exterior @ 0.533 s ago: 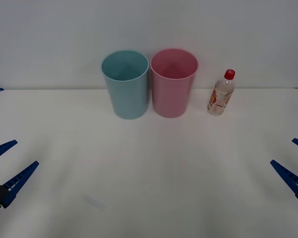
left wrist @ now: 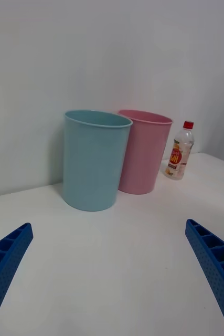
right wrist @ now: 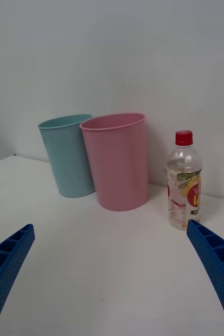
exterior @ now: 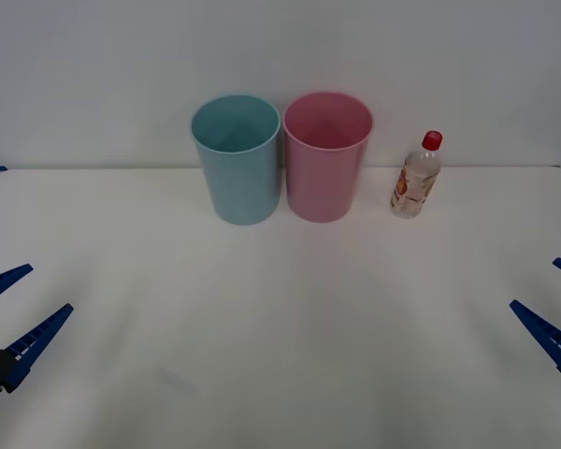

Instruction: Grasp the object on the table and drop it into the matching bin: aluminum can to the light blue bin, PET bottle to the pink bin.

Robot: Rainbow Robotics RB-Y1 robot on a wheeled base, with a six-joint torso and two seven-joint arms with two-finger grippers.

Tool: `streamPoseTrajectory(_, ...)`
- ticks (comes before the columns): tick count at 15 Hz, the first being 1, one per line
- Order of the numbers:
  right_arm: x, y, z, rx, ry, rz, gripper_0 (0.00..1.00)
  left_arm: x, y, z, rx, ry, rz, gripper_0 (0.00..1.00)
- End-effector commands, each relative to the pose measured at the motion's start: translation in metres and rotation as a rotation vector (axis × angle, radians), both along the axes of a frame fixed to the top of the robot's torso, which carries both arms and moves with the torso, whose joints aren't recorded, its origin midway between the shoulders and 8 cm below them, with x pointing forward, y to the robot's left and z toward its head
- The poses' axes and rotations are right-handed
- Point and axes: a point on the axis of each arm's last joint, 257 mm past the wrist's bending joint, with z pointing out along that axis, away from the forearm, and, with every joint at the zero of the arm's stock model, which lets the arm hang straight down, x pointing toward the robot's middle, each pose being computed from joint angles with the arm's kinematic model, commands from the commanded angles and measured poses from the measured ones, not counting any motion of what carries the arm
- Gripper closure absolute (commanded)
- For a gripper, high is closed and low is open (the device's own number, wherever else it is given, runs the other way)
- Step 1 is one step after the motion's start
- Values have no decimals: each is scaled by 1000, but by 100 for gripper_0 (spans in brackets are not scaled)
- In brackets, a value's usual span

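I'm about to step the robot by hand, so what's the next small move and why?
Probably reach the right gripper forward toward the PET bottle. The bottle stands upright and ungrasped on the table, just right of the pink bin, on that arm's side. Both grippers are open and held well above the table near the table's front edge, the left gripper farther away.

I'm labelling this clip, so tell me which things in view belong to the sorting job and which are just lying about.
Part of the job:
- PET bottle, upright on the table
- pink bin, its target
- light blue bin, for cans
- right gripper, jaws open, nearer the bottle
- left gripper, jaws open

Lying about:
- nothing else on the table
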Motion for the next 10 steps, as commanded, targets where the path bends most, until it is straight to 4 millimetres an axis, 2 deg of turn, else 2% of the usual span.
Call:
streamPoseTrajectory(1,8,3,-6,7,10,-23,0,0,0,0,0,0,0,0)
streamPoseTrajectory(10,43,7,-31,-2,4,-178,0,0,0,0,0,0,0,0)
